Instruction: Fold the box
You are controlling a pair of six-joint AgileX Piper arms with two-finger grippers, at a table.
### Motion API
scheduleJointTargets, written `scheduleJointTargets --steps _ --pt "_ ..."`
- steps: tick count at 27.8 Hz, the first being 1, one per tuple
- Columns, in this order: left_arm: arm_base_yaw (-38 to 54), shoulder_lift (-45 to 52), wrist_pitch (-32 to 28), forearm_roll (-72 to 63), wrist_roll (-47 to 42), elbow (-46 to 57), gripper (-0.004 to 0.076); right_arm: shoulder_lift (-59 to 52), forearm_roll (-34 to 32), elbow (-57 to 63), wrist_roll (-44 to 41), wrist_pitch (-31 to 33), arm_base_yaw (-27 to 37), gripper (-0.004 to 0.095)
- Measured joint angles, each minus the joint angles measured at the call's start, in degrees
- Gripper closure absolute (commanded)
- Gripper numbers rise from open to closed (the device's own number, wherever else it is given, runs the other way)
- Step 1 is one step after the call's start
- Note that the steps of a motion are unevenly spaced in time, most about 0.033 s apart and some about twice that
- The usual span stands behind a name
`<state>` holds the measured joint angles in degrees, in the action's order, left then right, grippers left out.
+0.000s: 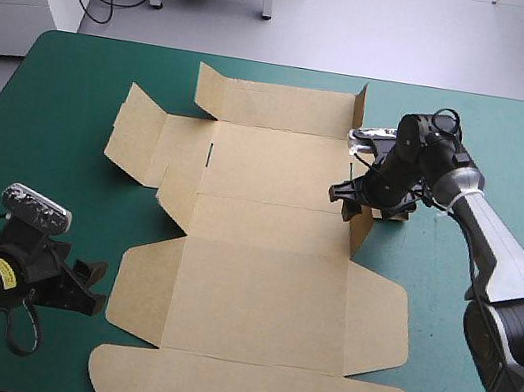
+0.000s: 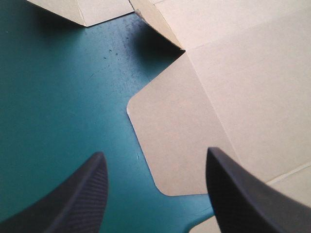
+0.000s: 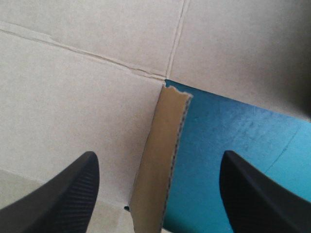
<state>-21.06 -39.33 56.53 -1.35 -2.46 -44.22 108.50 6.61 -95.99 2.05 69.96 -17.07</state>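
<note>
The brown box (image 1: 266, 258) lies spread mostly flat on the teal-green cover, its flaps out to all sides. A small side flap (image 1: 362, 226) at the right edge stands upright. My right gripper (image 1: 355, 197) hovers right over that flap, open; in the right wrist view the raised flap (image 3: 158, 170) runs between my two fingers, and I cannot tell whether either finger touches it. My left gripper (image 1: 86, 299) is raised at the near left, open, just left of the box's rounded left flap (image 2: 177, 131), which lies ahead of it and toward one finger (image 2: 243, 194).
Another flap (image 1: 361, 104) stands up at the box's far right corner. The left side flaps (image 1: 141, 134) are slightly raised. Bare teal-green cover (image 1: 54, 109) lies left of the box and to the right (image 1: 514, 149) beyond my right arm.
</note>
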Motion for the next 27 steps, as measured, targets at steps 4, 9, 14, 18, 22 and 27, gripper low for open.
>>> scheduleJointTargets --steps 4,9,14,18,22,27 --pt "0.00 0.00 0.00 0.21 0.00 0.00 0.0302 1.03 0.78 0.00 0.25 -0.36 0.00 0.0439" --pt "0.00 0.00 0.00 0.33 0.00 0.00 0.0302 2.00 0.93 0.00 0.45 -0.36 0.00 0.0806" --pt "0.00 0.00 0.00 0.63 0.00 0.00 0.0302 2.18 1.00 0.00 2.66 -0.36 0.00 0.0918" --pt "0.00 0.00 0.00 0.63 0.00 0.00 0.0302 2.18 0.73 0.00 4.16 -0.97 0.00 0.0918" --pt "0.00 0.00 0.00 0.69 0.00 0.00 0.0302 2.18 0.12 0.00 7.77 -0.97 0.00 0.0918" --pt "0.00 0.00 0.00 0.92 0.00 0.00 0.0302 2.18 -1.49 -2.35 16.72 -0.91 0.00 0.0918"
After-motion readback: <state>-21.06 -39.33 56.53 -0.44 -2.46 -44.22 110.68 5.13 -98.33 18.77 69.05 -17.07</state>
